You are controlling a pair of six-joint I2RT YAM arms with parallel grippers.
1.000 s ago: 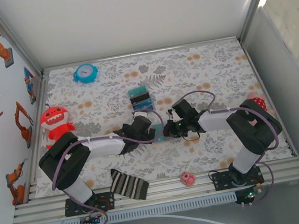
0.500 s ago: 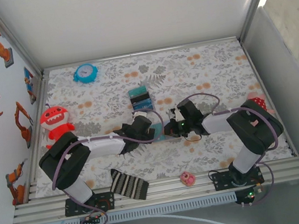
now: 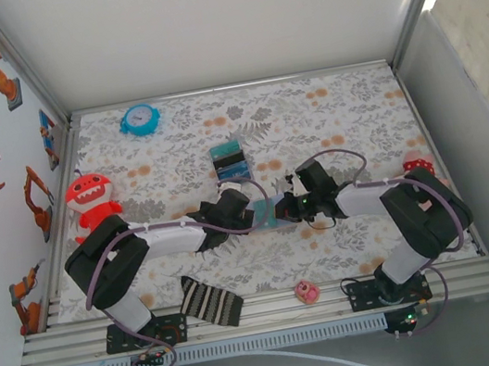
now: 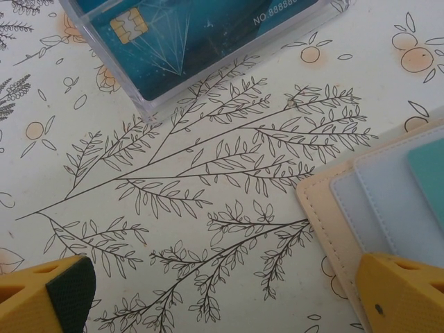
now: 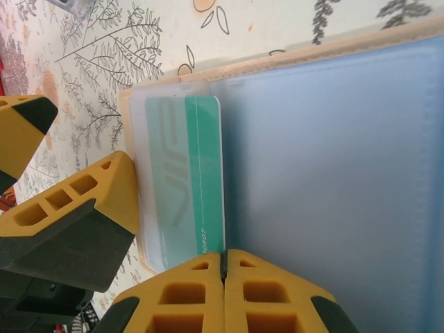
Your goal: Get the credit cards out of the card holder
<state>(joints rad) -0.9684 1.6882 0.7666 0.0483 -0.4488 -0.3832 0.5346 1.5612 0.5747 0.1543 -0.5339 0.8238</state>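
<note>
Tan card holder (image 3: 267, 216) lies open on floral surface (image 3: 347, 119), betw. both arms. Left tool (image 4: 225, 295) gapes wide, one finger over a holder corner, prob. to pin it. Right tool (image 5: 223, 277) is clamped tight, seemingly nipping green card (image 5: 182, 180) edge to slide it out.

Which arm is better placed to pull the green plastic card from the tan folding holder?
Right. The right gripper grips the green card by its corner; the left gripper stands open, one finger over the holder.
</note>
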